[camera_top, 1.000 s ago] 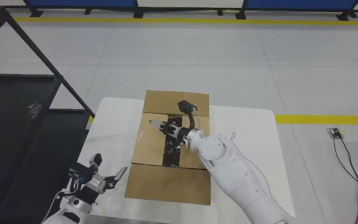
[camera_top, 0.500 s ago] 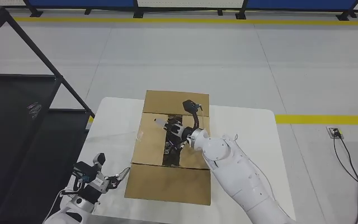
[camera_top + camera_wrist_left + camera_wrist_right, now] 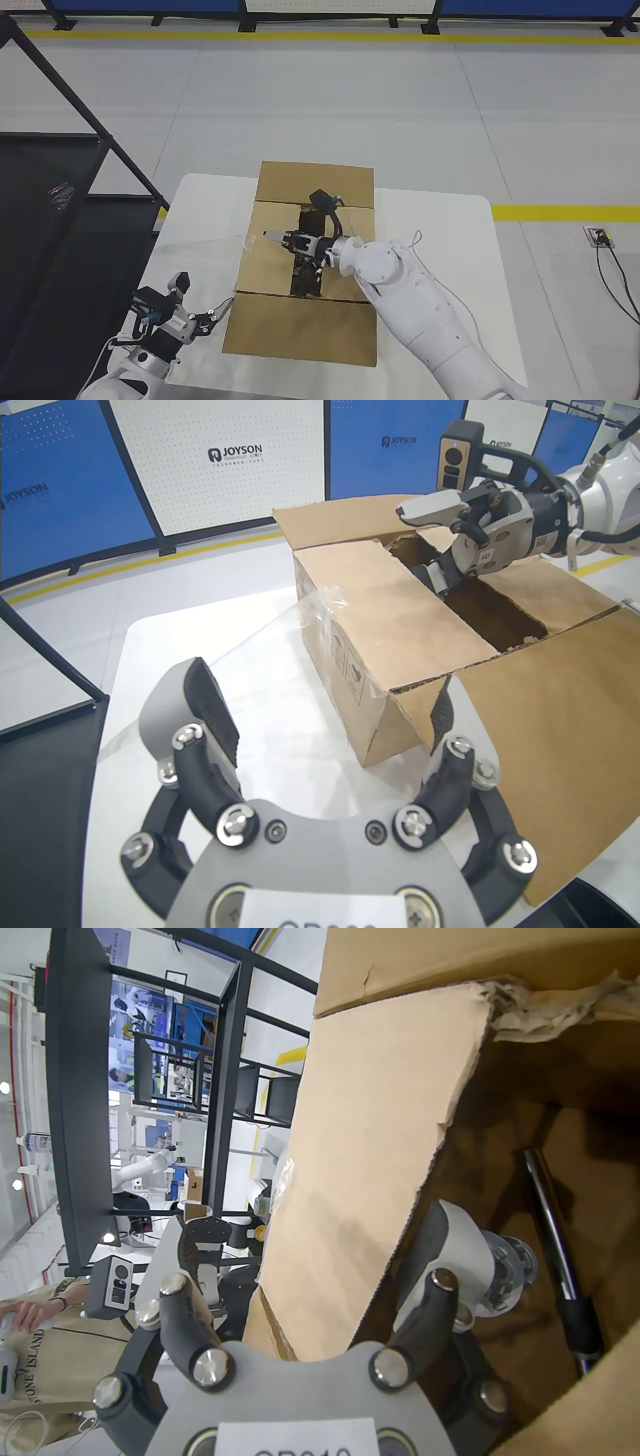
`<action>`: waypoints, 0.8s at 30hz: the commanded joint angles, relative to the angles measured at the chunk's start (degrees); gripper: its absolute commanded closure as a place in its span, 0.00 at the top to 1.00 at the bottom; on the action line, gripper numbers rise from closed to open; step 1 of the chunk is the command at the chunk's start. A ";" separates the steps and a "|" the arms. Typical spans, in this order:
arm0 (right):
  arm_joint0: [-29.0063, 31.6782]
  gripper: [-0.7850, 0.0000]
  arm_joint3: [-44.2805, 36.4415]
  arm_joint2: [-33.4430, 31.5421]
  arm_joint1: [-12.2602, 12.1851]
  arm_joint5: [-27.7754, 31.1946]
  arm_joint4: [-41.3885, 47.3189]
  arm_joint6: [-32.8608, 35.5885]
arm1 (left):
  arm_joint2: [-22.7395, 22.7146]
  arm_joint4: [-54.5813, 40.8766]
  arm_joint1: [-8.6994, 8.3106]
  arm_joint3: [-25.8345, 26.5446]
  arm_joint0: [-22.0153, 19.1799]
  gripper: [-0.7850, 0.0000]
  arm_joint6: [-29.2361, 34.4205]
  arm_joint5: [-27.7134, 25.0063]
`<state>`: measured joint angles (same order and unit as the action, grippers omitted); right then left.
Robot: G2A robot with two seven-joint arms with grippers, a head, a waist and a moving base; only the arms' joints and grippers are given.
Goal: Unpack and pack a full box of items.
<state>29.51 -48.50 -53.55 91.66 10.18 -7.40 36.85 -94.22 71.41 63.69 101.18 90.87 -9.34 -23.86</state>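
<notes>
A cardboard box (image 3: 268, 265) stands in the middle of the white table (image 3: 205, 225), its top flaps parted over a dark gap. My right gripper (image 3: 292, 250) is open at that gap and straddles the edge of one top flap (image 3: 370, 1128). One finger lies over the flap, the other reaches inside the box. Inside lie a chrome rod with a black grip (image 3: 550, 1208) and a round metal part (image 3: 510, 1268). My left gripper (image 3: 320, 687) is open and holds nothing, low at the table's near left corner, just off the box's corner (image 3: 395, 705).
The near flap (image 3: 300, 330) and far flap (image 3: 315, 182) lie spread outward. Loose clear tape (image 3: 320, 610) hangs off the box's side. Crumpled paper (image 3: 540, 1003) sits at the gap's end. A black metal rack (image 3: 60, 200) stands left of the table.
My right gripper has swung slightly and come down onto the flap edge at the gap. My left gripper has barely moved.
</notes>
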 commanded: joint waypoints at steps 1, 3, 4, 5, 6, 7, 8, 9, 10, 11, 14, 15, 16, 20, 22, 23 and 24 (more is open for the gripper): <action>-0.60 1.00 0.89 -0.61 0.17 1.42 2.58 0.87 | 0.02 0.11 0.00 0.06 -0.01 1.00 -0.11 -0.11; -0.94 1.00 1.26 -1.16 0.30 2.71 4.79 1.91 | 0.07 0.10 0.01 0.09 -0.03 1.00 -0.18 -0.16; -1.05 1.00 1.32 -1.38 0.35 3.27 5.70 2.31 | 0.13 0.15 0.01 0.11 -0.05 1.00 -0.11 -0.24; -1.07 1.00 1.12 -1.61 0.43 3.88 6.80 2.57 | 0.25 0.17 0.01 0.19 -0.11 1.00 -0.01 -0.37; -1.09 1.00 1.00 -1.73 0.49 4.29 7.51 2.84 | 0.34 0.28 0.01 0.23 -0.18 1.00 0.10 -0.47; -1.11 1.00 0.78 -1.84 0.56 4.62 8.21 2.94 | 0.51 0.37 0.01 0.30 -0.26 1.00 0.24 -0.65; -1.12 1.00 0.44 -1.86 0.64 4.97 8.73 2.99 | 0.69 0.50 0.01 0.43 -0.37 1.00 0.39 -0.84; -1.08 1.00 0.18 -1.83 0.72 5.18 9.22 3.06 | 0.89 0.68 0.01 0.51 -0.49 1.00 0.59 -0.95; -1.10 1.00 -0.22 -1.74 0.83 5.34 9.61 3.01 | 1.19 0.95 0.01 0.69 -0.66 1.00 0.91 -1.10; -1.11 1.00 -0.47 -1.59 0.93 5.43 9.77 2.86 | 1.47 1.17 0.02 0.82 -0.85 1.00 1.18 -1.11; -1.15 1.00 -1.22 -1.02 1.38 5.65 10.55 1.78 | 2.51 1.73 0.09 0.98 -1.72 1.00 1.99 -0.88; -1.07 1.00 -1.52 -0.78 1.59 5.90 11.04 1.16 | 2.86 1.80 0.13 0.86 -2.17 1.00 2.27 -0.75; -0.99 1.00 -1.66 -0.53 1.79 6.18 11.52 0.70 | 3.19 1.58 0.16 0.62 -2.64 1.00 2.56 -0.72; -0.73 1.00 -2.07 0.67 2.68 7.62 13.42 -0.86 | 4.16 0.74 0.29 -0.08 -4.58 1.00 3.66 -0.45; -0.71 1.00 -2.15 1.38 3.10 8.67 13.89 -1.29 | 4.49 0.14 0.36 -0.25 -5.33 1.00 3.94 -0.15; -0.68 1.00 -2.23 1.73 3.31 9.42 14.16 -1.39 | 4.57 -0.25 0.40 -0.32 -5.65 1.00 3.97 0.19; -0.67 1.00 -2.15 2.07 3.50 9.94 14.24 -1.53 | 4.68 -0.67 0.44 -0.33 -5.88 1.00 3.94 0.42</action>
<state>28.83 -50.70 -51.83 94.97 19.47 6.71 35.44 -89.65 71.20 64.08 100.87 85.27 -5.37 -23.75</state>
